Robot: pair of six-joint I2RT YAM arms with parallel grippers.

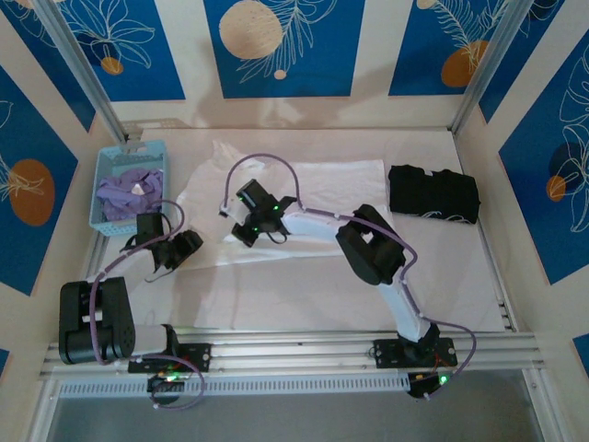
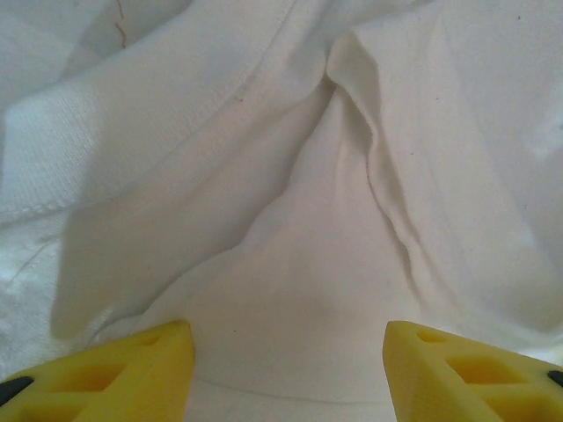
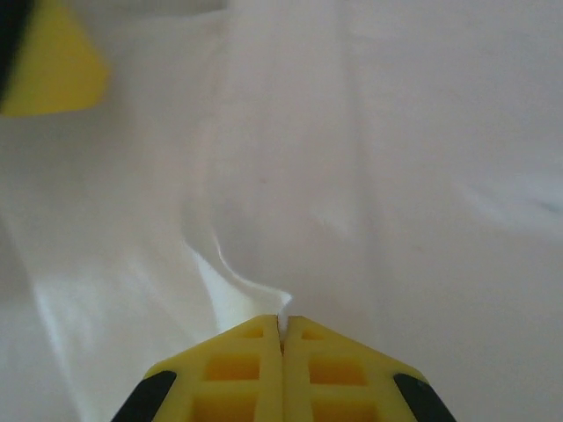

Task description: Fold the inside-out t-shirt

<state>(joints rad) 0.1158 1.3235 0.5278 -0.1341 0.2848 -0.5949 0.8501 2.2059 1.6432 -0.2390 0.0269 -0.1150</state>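
The inside-out t-shirt (image 1: 322, 184) lies spread across the middle of the table, white and creased. My right gripper (image 1: 241, 232) is down on its left part. In the right wrist view the right gripper (image 3: 283, 323) is shut on a small raised ridge of the t-shirt (image 3: 264, 294). My left gripper (image 1: 170, 258) hovers at the shirt's near left edge. In the left wrist view its yellow fingers (image 2: 132, 369) stand apart, and the left gripper (image 2: 288, 369) is open over wrinkled t-shirt cloth (image 2: 290, 264) with nothing pinched.
A blue basket (image 1: 103, 198) at the back left holds a lavender garment (image 1: 129, 191). A folded black garment (image 1: 433, 193) lies at the back right. Walls close in the table on three sides, and a metal rail (image 1: 294, 345) runs along the near edge.
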